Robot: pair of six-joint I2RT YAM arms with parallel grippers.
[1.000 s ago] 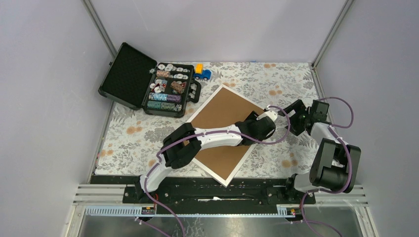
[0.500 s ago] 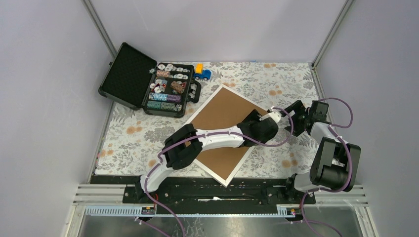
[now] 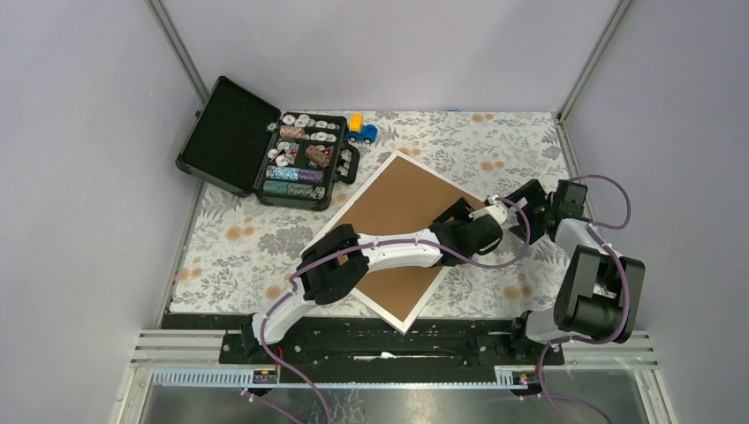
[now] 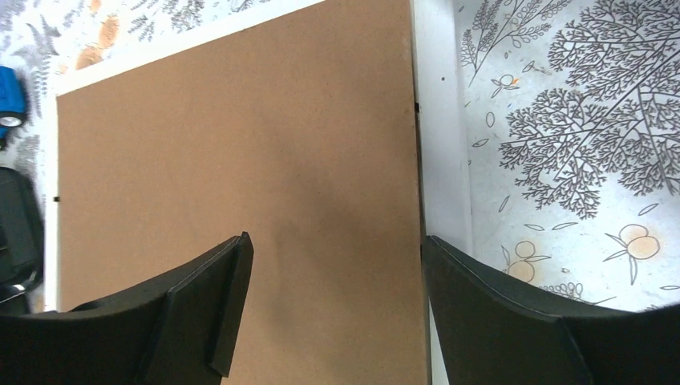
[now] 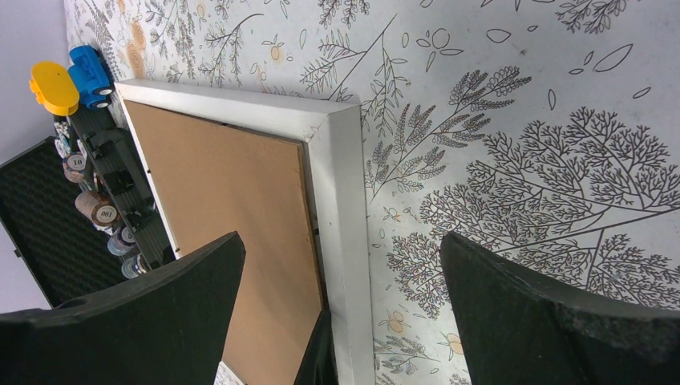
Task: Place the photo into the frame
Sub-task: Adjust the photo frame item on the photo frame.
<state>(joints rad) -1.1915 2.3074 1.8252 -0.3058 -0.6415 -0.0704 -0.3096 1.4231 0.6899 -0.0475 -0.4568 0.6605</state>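
Viewing the frame (image 3: 389,199) lying back-up and diagonally near the middle of the floral tablecloth (image 3: 521,141), brown back facing the camera inside thin white moulding. Stretching the left arm across that back and holding the left gripper (image 3: 493,212) above the frame's right corner, fingers spread wide and gripping nothing, with brown board and white rim showing in the gap in the wrist view. Failing to tell whether touching the frame or hanging just over it. Hanging the right gripper (image 3: 527,201) just beside that same corner, mostly over bare cloth, jaws likewise standing wide apart and empty. Noting, well apart at the far left, an open black case (image 3: 265,155) holding poker chips (image 3: 296,163), and a small blue and yellow toy car (image 3: 362,131) just beside it
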